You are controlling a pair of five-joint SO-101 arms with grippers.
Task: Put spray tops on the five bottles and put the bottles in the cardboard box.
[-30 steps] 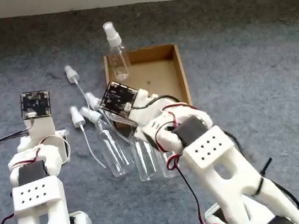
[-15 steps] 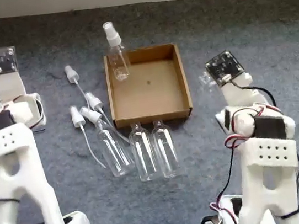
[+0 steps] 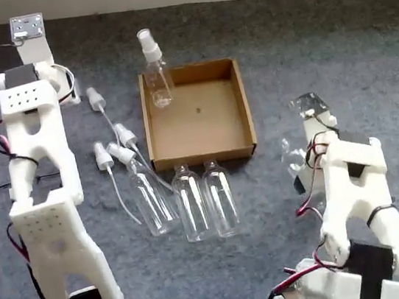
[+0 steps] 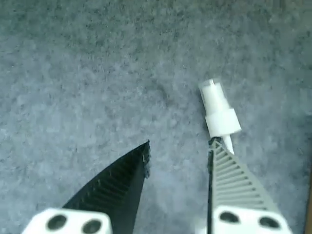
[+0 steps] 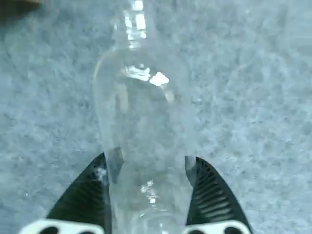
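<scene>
The right hand (image 5: 150, 163) gripped a clear bottle (image 5: 141, 97) by its body, neck pointing away from the wrist, right of the cardboard box (image 3: 202, 155). A capped bottle (image 3: 158, 81) stood upright in the box's far left corner. Two bare bottles (image 3: 191, 203) and one with a spray top on lay on the tabletop (image 3: 334, 49), necks toward the box. The left hand (image 4: 179, 146) gaped wide and empty beside a spray top (image 4: 219, 114).

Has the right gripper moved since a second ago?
Yes. The right gripper went from the near-left corner of the cardboard box to its right, gripping a bottle.
</scene>
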